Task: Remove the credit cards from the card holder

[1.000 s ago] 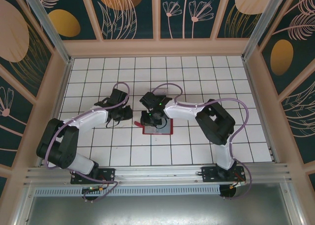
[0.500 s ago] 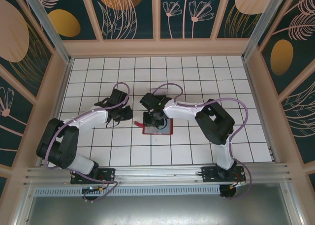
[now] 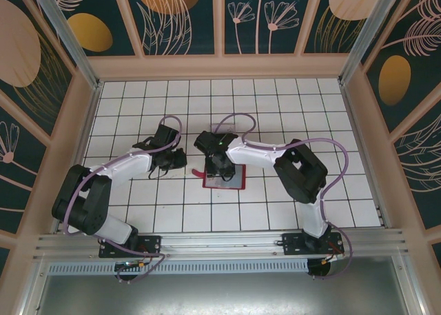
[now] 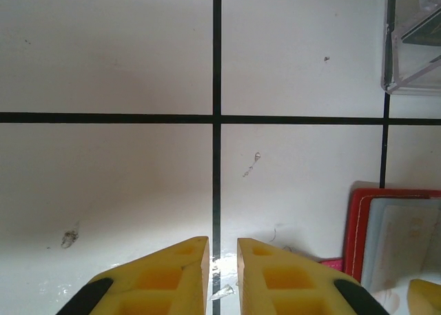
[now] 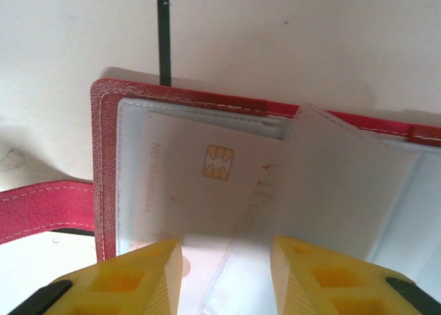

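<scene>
The right pincer (image 5: 224, 249) has its yellow fingers apart, just above the open red card holder (image 5: 103, 156). A pale card (image 5: 207, 174) with a gold chip lies in the see-through sleeve right ahead of the fingertips, and a loose sleeve flap overlaps it on the right. The holder's red strap (image 5: 41, 205) runs off to the left. The left pincer (image 4: 222, 245) has its fingers nearly together with nothing between them, over bare white tile (image 4: 103, 53). The holder's corner lies just to its right, and a clear plastic tray (image 4: 413, 53) sits farther ahead on that side.
</scene>
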You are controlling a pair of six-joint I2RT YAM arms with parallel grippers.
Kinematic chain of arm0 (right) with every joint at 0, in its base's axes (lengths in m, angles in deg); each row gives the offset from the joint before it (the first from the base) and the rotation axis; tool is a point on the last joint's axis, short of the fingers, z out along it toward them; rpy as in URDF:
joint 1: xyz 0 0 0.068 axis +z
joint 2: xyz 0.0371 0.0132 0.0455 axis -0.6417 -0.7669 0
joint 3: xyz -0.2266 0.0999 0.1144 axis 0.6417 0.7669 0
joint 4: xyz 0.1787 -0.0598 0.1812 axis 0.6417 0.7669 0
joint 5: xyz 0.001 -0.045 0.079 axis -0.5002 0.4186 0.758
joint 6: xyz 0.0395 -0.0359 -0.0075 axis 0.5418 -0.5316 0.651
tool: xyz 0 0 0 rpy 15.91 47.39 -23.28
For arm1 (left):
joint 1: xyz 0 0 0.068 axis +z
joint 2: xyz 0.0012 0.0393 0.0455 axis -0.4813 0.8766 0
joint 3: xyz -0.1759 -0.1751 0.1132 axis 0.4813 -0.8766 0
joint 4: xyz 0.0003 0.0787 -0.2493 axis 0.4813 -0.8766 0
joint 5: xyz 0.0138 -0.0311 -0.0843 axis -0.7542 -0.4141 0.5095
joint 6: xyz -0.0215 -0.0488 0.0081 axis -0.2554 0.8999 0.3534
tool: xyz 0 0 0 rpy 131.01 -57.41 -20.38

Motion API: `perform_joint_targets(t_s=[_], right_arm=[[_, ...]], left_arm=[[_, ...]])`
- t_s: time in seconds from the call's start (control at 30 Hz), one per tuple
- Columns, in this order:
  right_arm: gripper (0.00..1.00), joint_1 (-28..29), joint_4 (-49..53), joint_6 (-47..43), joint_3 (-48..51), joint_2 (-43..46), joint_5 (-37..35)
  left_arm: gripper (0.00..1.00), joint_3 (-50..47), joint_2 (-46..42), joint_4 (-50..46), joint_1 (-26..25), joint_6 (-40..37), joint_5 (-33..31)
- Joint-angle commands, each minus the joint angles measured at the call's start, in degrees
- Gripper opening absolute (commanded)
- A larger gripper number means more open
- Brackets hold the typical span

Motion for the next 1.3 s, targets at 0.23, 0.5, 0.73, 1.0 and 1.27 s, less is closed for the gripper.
perform_joint_targets(t_s=[0.23,0.5,0.73,1.0,1.27], right_arm=[[0.47,1.6,9.9,0.5,-4.5,-1.9,-9.5],[0.5,1.7,11.4,1.5,-3.1,-0.7,-11.4],[0.51,1.2,10.7,2.4,0.2,2.1,-12.1],[0.52,0.0,8.5,2.8,4.3,5.3,-12.0],[0.52,-1.3,6.4,2.5,8.2,8.2,-11.6]], left_arm=[[0.2,0.0,1.0,0.5,0.3,-0.6,1.2],[0.21,0.2,0.9,0.5,0.3,-0.5,1.6],[0.2,1.2,0.8,-0.3,0.3,-1.2,2.8],[0.21,2.0,0.6,-0.2,-0.2,-0.6,4.3],[0.2,4.0,1.9,-0.9,-2.9,0.3,4.0]])
